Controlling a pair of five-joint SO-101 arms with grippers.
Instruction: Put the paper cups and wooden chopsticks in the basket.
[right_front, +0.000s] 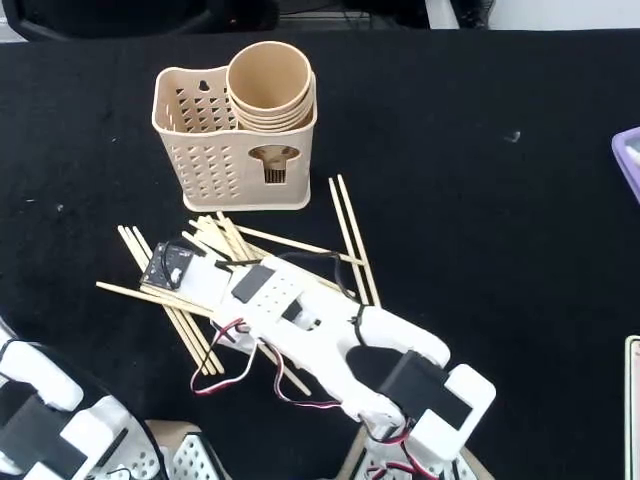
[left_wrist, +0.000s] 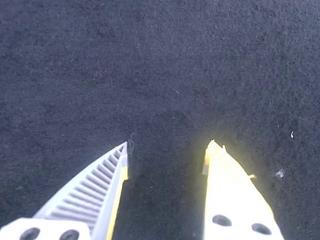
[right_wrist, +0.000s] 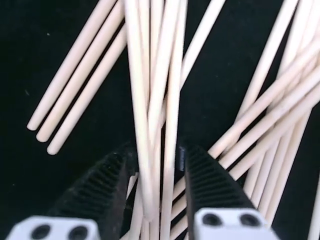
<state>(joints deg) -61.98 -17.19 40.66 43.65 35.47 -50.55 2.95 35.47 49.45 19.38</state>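
Right wrist view: we have the right gripper (right_wrist: 156, 152) low, fingers parted astride a few chopsticks (right_wrist: 150, 75) near the basket (right_front: 210, 165), ready to pinch. Paper cups (right_front: 270, 85) stand inside it. Our left gripper (left_wrist: 167, 150) hangs spread, holding nothing.

lab-style robot bench — black cloth table (right_front: 500, 230), white arm (right_front: 390, 340) with exposed wires (right_front: 225, 370)

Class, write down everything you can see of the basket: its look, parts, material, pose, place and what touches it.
The basket is beige, plastic-looking, boxy, its walls pierced with rows of small holes and a larger cut-out in front. It stands upright on the black table, beyond the scattered chopsticks. A nested stack of paper cups sits in one end, rims above its edge; the other end looks empty.
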